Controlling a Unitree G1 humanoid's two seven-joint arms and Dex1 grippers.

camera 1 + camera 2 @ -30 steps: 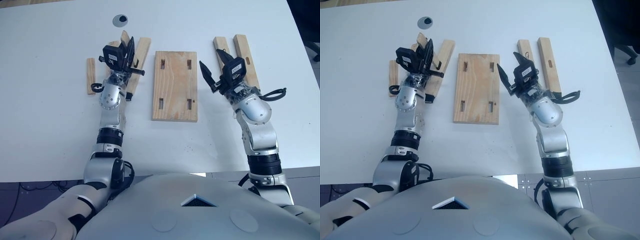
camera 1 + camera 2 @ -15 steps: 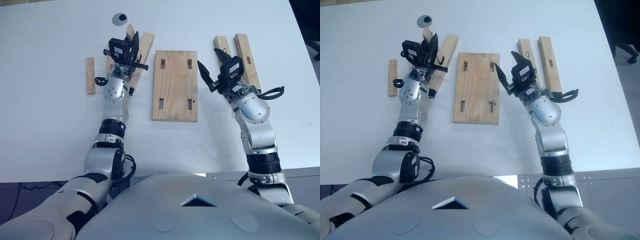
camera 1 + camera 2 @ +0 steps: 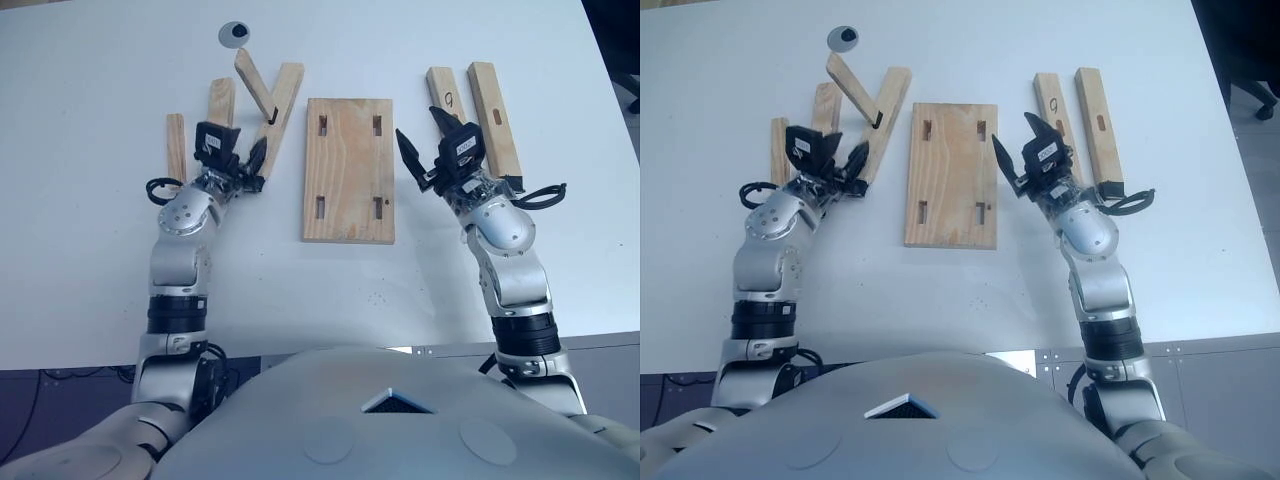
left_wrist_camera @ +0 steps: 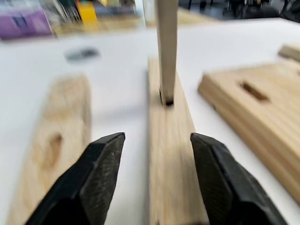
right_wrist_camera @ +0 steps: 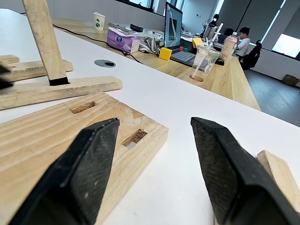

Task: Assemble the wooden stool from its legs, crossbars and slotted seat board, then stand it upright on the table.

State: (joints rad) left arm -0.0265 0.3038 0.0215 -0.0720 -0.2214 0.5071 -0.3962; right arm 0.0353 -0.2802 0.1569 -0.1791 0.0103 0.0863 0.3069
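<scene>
left pincer (image 4: 158, 140) spread over leg (image 4: 172, 154), crossbar (image 4: 166, 47) in its slot (image 4: 167, 100); right pincer (image 5: 154, 123) spread

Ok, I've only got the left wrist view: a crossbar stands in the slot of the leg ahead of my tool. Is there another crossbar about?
Observer: Yes, a short crossbar lies flat at the far left, beyond the leg with the empty slot.
Operator: And over on the right?
Observer: The right tool is open, between the seat board and a pair of legs lying side by side.
Operator: Anything plugged into the board yet?
Observer: No, all four board slots are empty.
</scene>
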